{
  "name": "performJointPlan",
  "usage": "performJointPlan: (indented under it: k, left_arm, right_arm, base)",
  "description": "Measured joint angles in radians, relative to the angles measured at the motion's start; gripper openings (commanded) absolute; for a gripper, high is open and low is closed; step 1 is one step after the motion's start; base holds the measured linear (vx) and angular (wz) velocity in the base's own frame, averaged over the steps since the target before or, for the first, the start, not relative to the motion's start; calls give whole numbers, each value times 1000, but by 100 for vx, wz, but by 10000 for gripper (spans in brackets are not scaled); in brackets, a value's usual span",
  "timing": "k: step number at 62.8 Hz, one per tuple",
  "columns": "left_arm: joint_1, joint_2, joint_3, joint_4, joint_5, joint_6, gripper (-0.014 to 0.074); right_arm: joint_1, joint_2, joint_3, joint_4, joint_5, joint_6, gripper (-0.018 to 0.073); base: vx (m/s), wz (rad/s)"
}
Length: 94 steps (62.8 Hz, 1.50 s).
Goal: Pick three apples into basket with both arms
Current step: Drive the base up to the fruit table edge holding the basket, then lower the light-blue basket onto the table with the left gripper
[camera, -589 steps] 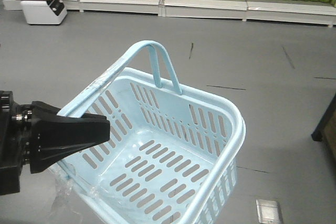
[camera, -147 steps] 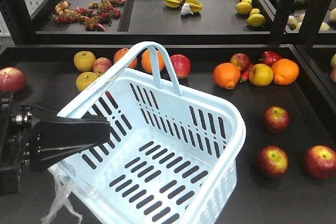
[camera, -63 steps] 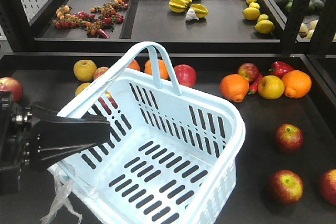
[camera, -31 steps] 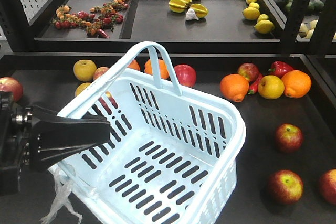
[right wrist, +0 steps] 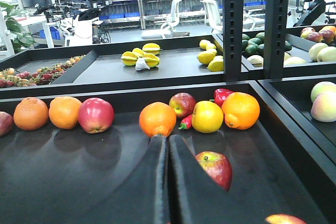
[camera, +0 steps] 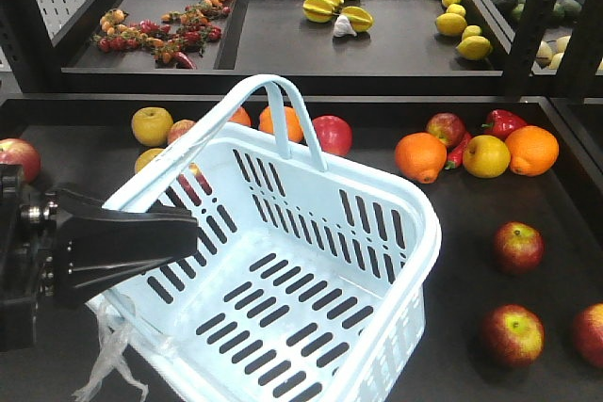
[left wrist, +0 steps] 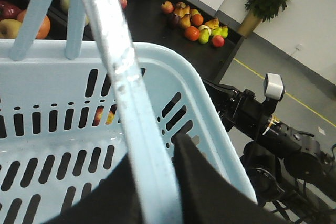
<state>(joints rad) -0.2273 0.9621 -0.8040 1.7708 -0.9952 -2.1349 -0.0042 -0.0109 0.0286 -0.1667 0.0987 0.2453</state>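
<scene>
Pale blue plastic, the basket fills the front view, tilted and with nothing in it; the left gripper is clamped on its handle, with a scrap of clear plastic hanging just below; three red apples lie on the black tray to the basket's right, apart from it and from one another; behind them sit two oranges, a yellow apple and a red pepper.

From the left wrist, the black fingers straddle the basket's handle, one on each side, pinching it.

From the right wrist, the right gripper hovers low over the tray, its fingers pressed almost together and holding nothing; one of the red apples lies just right of the fingertips, not touching them.
</scene>
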Motion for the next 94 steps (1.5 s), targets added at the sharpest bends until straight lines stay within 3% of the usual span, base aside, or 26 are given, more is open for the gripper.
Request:
performJointPlan:
  k: [15, 22, 45, 68, 94]
  left_arm:
    - [0, 70, -15, 0, 3, 2, -8]
    - [0, 166, -72, 0, -23, 43, -8]
    - [0, 607, -508, 0, -178, 228, -8]
    - [0, 1026, -883, 0, -215, 235, -8]
    - [0, 1217, -919, 0, -210, 235, -6]
  right_arm:
    - [0, 0, 0, 0, 0, 0, -1]
    - [0, 0, 0, 0, 0, 0, -1]
    - [0, 0, 0, 0, 0, 0, -1]
    - [0, 0, 0, 0, 0, 0, -1]
    - [0, 0, 0, 0, 0, 0, -1]
  base:
    - [0, 0]
    - [0, 0]
    - [0, 0]
    - [0, 0]
    - [0, 0]
